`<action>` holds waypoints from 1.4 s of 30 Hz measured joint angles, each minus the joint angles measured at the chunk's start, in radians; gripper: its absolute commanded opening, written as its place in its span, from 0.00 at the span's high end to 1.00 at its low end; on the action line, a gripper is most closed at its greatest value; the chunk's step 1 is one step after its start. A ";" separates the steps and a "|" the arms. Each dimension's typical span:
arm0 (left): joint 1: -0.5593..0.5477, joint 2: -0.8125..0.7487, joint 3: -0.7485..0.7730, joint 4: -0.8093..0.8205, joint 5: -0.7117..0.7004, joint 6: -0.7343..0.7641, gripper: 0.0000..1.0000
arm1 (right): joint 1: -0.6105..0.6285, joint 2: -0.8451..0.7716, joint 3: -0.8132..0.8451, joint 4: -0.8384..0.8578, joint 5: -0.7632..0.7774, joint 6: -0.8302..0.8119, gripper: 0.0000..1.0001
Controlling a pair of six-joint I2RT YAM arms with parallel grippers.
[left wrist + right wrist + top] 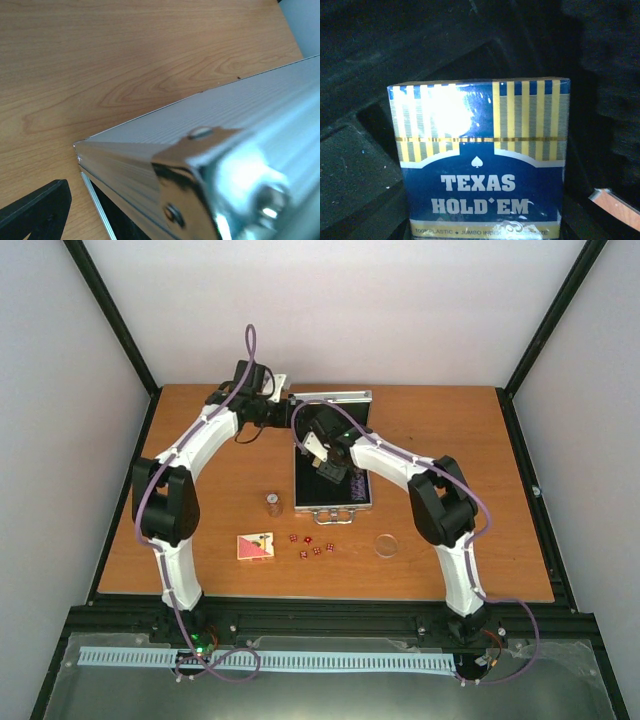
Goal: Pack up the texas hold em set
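Top external: wooden table [480, 460], white walls [330, 310]; right jaws grasp blue deck [480, 165]; left jaws unclear.

Card deck [481, 165] btm cut off by frame — case [215, 120] corner blurred up close, dice [308, 541] pips too small.

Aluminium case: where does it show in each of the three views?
Top external: aluminium case open at table centre, lid raised at the far side.
Left wrist: its ribbed silver corner fills the lower right.
Right wrist: only its black lining, around a Texas Hold'em card deck.
Shared landmark: the wooden table, in top and left wrist views.
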 measured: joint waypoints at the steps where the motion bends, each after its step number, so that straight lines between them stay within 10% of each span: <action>1: 0.000 0.010 0.003 0.000 0.000 0.000 0.00 | -0.002 0.016 0.003 0.000 -0.002 -0.010 0.58; 42: 0.024 0.082 0.051 -0.008 -0.003 0.000 0.00 | -0.028 0.154 0.122 0.067 0.055 -0.028 0.00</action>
